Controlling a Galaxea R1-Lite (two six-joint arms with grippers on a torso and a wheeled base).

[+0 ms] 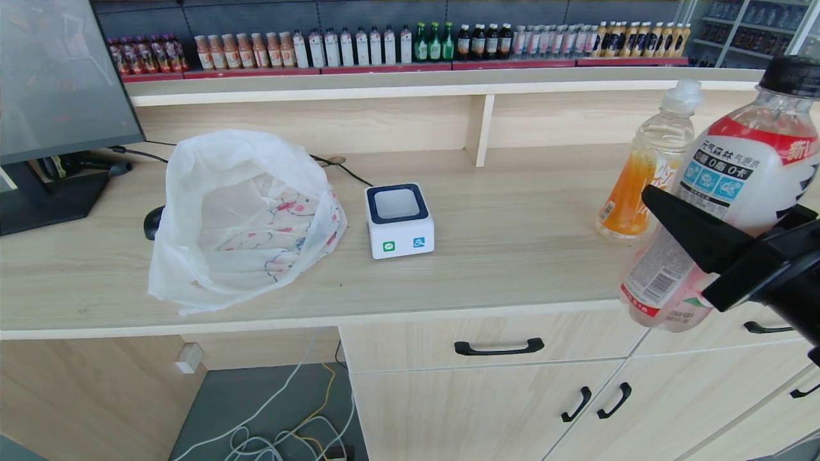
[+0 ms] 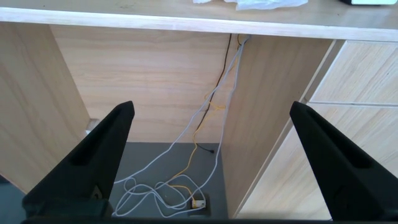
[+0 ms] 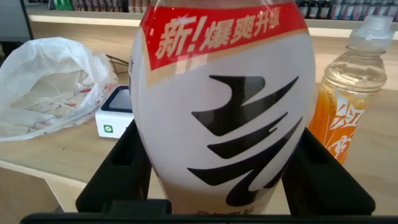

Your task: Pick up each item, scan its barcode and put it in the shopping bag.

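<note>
Now right gripper (image 3: 219, 177) clamps bottle (image 1: 737, 173); shopping bag (image 1: 192, 211) open.

Light wood counter (image 1: 500, 256), black-handled drawers (image 1: 416, 346) below; bottle shelves (image 1: 397, 48) behind; grey floor (image 1: 211, 410), loose cables (image 1: 301, 442), possibly power strip (image 1: 337, 453).

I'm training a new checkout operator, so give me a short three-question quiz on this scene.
1. True or false: the white cube scanner stands on the wooden counter between the white plastic shopping bag and the orange-labelled clear bottle.
2. What does the right gripper hold? A the black-capped clear bottle with red-and-white label; B the scanner; C nothing.
3. Fill in: the left gripper has its jaws ___.
Key: 1 true; 2 A; 3 open.
</note>
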